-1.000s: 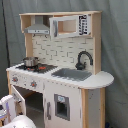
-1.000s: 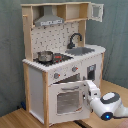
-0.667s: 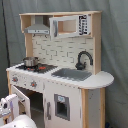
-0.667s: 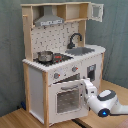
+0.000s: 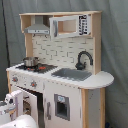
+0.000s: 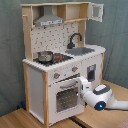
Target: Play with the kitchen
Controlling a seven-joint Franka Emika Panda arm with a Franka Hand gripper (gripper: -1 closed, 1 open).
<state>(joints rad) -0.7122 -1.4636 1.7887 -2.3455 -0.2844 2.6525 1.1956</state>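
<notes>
Reaching at the oven door [image 6: 66, 95] of the kitchen [image 6: 60, 70], the gripper [image 6: 81, 85] is showing no readable finger state. Rigid, light panels are inviting a hold at the door's top edge.

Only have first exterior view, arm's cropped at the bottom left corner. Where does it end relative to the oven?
Observer: In the second exterior view the arm ends at the upper corner of the oven door, on the second exterior view's right.
Operator: Any status light?
Observer: Yes, a blue light glows on its last white segment.
Operator: What's the kitchen standing on?
Observer: A wooden surface.
</notes>
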